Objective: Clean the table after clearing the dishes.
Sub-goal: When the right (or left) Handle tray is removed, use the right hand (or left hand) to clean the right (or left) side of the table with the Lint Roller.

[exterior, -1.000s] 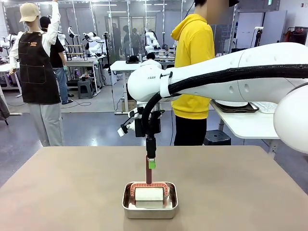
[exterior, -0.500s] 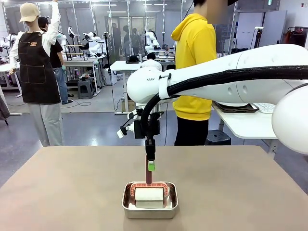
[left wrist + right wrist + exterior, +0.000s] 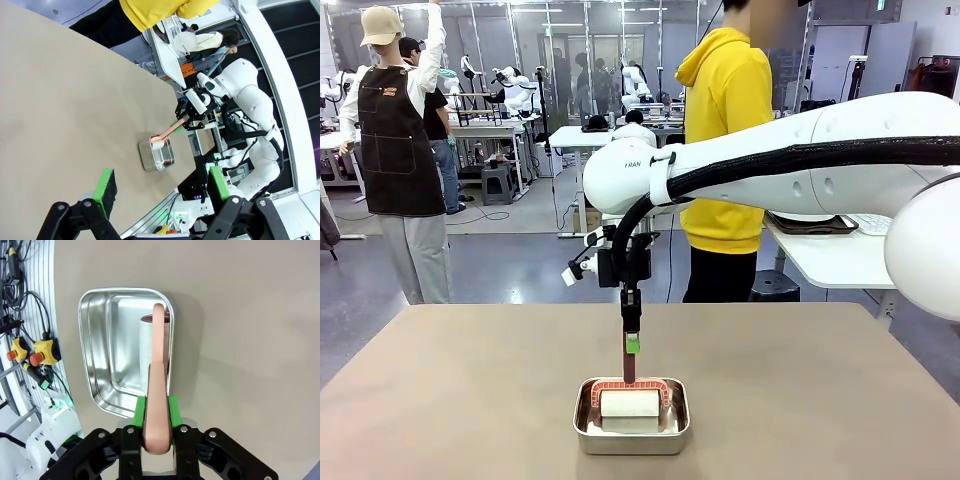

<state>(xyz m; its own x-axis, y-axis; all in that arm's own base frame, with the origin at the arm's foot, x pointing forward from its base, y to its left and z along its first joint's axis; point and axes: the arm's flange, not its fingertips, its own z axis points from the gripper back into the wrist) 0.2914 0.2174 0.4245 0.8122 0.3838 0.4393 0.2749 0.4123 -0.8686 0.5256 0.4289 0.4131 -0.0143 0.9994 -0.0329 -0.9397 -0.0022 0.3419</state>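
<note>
Right gripper is clamped on the pink handle rising upright from the white roller in the steel pan, fingers pointing straight down its length, the table spreading around the pan, left gripper wide open, farther off

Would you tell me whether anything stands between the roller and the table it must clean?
Only the steel pan: the roller lies inside it and must lift over its wall. The right hand grips its pink handle; nothing else visible blocks the table.
</note>
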